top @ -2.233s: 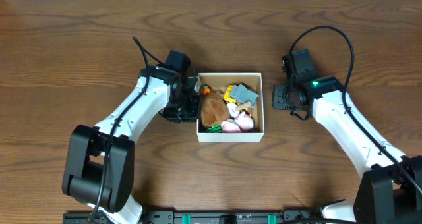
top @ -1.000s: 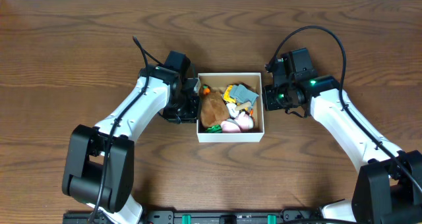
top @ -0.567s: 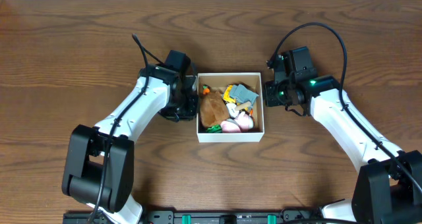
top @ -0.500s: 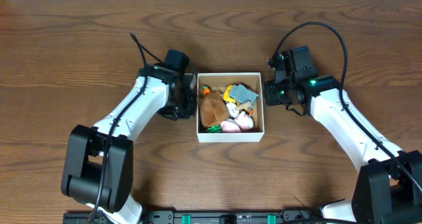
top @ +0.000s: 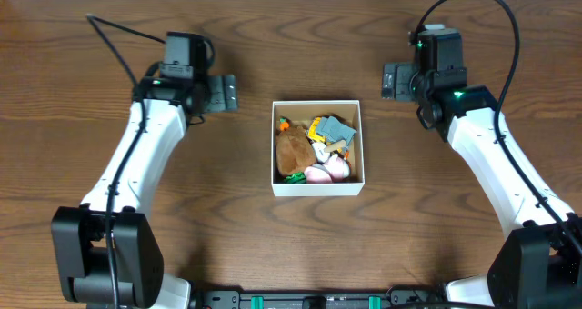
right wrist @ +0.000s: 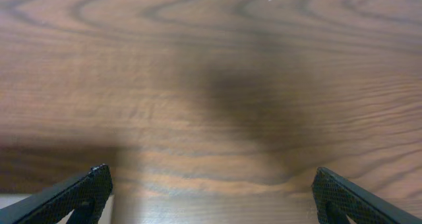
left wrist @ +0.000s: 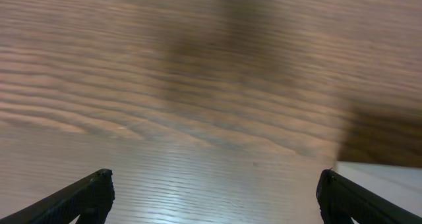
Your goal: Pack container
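Toys inside container seen overhead only, wrist views mostly table, left tool, right tool spread

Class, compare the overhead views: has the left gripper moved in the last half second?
Yes. The left gripper has drawn back from the container, leaving its left wall and going up and left in the picture. The container stays put.

The table is dark brown wood, grain plain, with a soft sheen — paler glare in the left wrist view. The container has matt white cardboard walls; inside it a brown toy looks like fuzzy cloth. Either side of the container, the left arm and right arm wear smooth white plastic shells
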You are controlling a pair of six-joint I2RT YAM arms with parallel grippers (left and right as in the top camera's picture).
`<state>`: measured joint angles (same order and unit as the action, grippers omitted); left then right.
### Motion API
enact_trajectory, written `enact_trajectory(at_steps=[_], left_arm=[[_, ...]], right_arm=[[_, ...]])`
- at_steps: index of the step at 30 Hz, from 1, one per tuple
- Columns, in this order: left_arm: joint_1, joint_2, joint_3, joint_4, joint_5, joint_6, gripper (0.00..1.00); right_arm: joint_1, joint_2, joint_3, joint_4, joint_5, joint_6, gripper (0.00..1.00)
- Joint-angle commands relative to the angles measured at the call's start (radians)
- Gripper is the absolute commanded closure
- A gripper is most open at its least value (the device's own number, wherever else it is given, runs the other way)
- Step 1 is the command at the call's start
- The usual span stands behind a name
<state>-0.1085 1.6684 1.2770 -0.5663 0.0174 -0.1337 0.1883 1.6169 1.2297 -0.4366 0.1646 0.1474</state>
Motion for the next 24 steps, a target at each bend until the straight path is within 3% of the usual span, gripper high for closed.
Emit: enact_trajectory(at_steps=[1,4,13,18,24], left_arm=[[0.03,-0.01,0.014,0.002,-0.037,0.003,0.02],[0.042,-0.04,0.014,-0.047,-0.037,0.032,0.02],[0.045,-0.313,-0.044,-0.135,0.024,0.032,0.02],[0.045,-0.552,-0.169,-0.132,0.036,0.031,0.02],[0.045,-0.902,-0.353,-0.079,0.035,0.024,0.02]], right_arm=[[-0.012,-0.001,0.014,0.034,0.075,-0.034,0.01],[-0.006,-0.033,0.014,0.037,0.078,-0.07,0.01],[0.047,-0.308,-0.039,0.029,0.137,0.029,0.01],[0.111,-0.519,-0.199,0.039,0.278,0.039,0.01],[0.201,-0.803,-0.447,0.045,0.285,0.039,0.01]])
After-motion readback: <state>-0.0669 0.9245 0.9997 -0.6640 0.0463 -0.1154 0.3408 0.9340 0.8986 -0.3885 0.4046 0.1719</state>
